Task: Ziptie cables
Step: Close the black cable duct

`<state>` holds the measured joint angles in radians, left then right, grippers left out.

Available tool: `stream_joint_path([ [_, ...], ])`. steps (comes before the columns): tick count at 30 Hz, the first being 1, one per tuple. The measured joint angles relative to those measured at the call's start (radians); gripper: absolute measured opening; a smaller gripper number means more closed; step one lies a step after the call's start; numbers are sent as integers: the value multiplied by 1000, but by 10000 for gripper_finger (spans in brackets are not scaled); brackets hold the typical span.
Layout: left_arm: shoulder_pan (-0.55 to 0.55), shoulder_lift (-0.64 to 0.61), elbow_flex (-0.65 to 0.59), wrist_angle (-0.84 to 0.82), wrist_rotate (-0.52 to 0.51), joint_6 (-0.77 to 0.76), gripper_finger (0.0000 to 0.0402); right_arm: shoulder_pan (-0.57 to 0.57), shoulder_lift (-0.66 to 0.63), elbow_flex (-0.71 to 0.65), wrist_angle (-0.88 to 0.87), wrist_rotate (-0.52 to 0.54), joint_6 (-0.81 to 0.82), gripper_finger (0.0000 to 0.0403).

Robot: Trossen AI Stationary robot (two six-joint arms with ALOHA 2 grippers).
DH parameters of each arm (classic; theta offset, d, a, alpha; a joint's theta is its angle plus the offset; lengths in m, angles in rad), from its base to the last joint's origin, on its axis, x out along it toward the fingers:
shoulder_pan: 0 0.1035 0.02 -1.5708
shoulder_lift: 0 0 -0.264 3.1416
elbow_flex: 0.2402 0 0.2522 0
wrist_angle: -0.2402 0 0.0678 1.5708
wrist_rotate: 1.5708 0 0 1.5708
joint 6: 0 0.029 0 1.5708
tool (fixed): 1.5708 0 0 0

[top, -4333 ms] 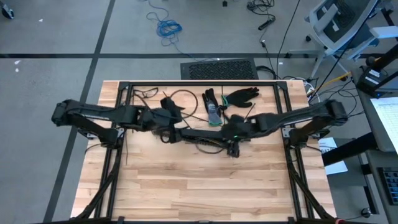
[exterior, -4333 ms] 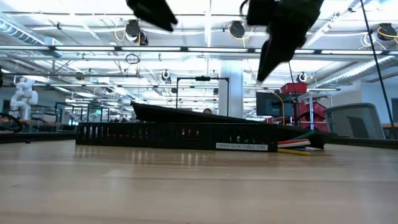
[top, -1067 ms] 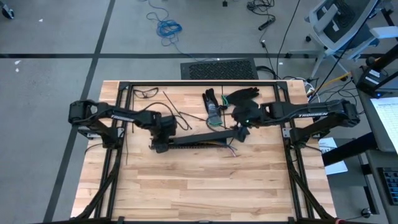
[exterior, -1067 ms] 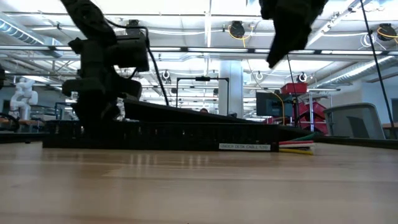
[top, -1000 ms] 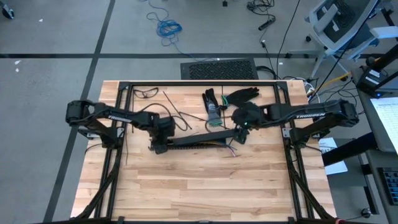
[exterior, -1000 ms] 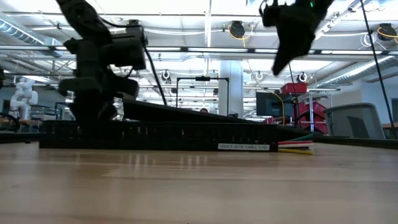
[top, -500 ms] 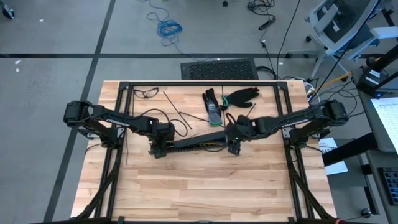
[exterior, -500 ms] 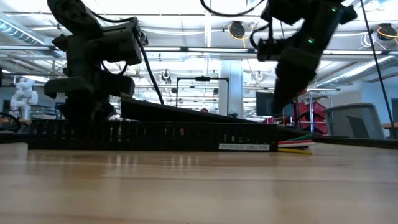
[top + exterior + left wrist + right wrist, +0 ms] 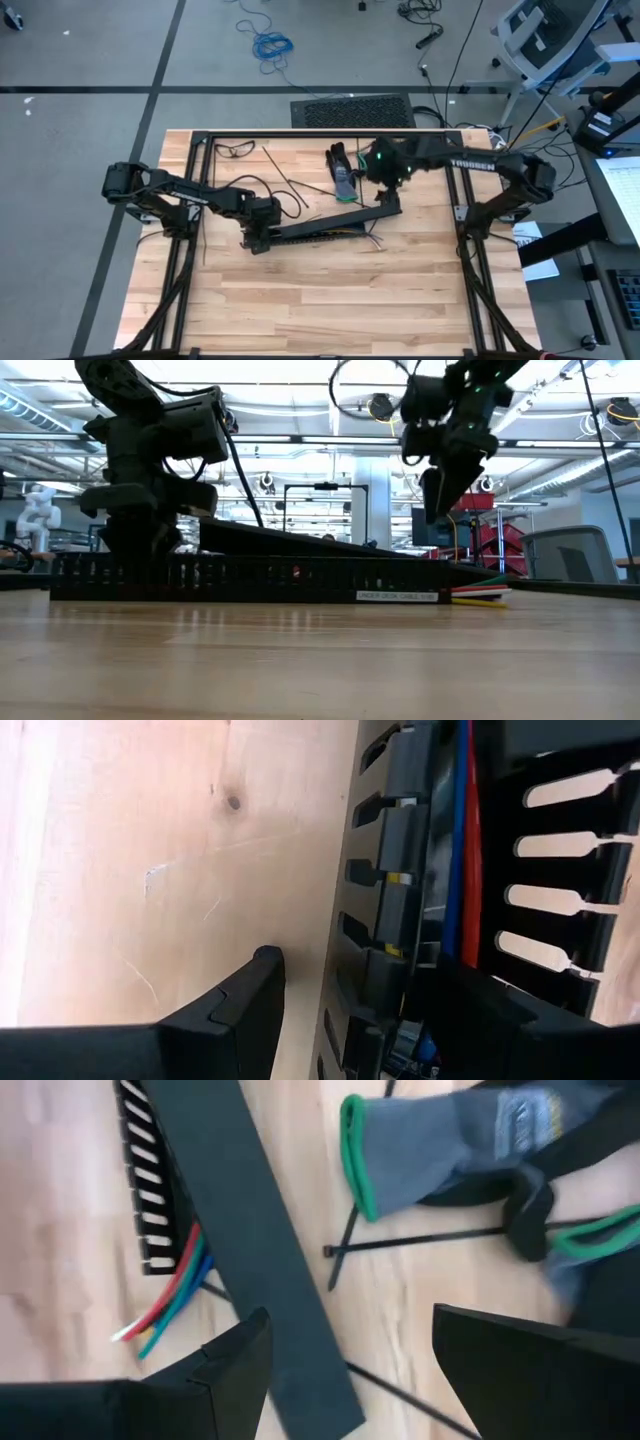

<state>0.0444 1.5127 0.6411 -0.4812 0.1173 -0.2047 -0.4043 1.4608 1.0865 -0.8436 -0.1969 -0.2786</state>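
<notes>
The cables, coloured wires, lie inside a long black slotted rail. Their ends stick out of the rail's right end. A flat black strip leans slanting on the rail. My left gripper points down at the rail's left end and is part open. My right gripper hangs open high over the far middle of the table, above thin dark zipties and the gloves, with nothing between its fingers. My left gripper comes from above, pointing down, at the rail's near side wall close to the rail's left end. One finger stands outside the wall and the other inside the channel beside the cables. The rail rests on the table.
Grey gloves with green cuffs and a black glove lie at the far middle, with a dark looped cord at the far left. Bare wood fills the near half. A black frame borders the table.
My right gripper dipped toward the rail's right end, then swung toward the far edge over the gloves, rolling as it went and staying open. My left gripper drew the rail's left end a little toward the near edge, and the rail turned slightly on the table.
</notes>
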Motion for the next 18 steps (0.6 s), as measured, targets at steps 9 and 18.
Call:
stream_joint_path([
  [9,-1,2,16,-8,-2,-26,216,-47,200,72,-49,-98,14,267],
  [18,-1,3,23,-7,-2,-26,216,20,293,94,-137,-98,-111,294],
])
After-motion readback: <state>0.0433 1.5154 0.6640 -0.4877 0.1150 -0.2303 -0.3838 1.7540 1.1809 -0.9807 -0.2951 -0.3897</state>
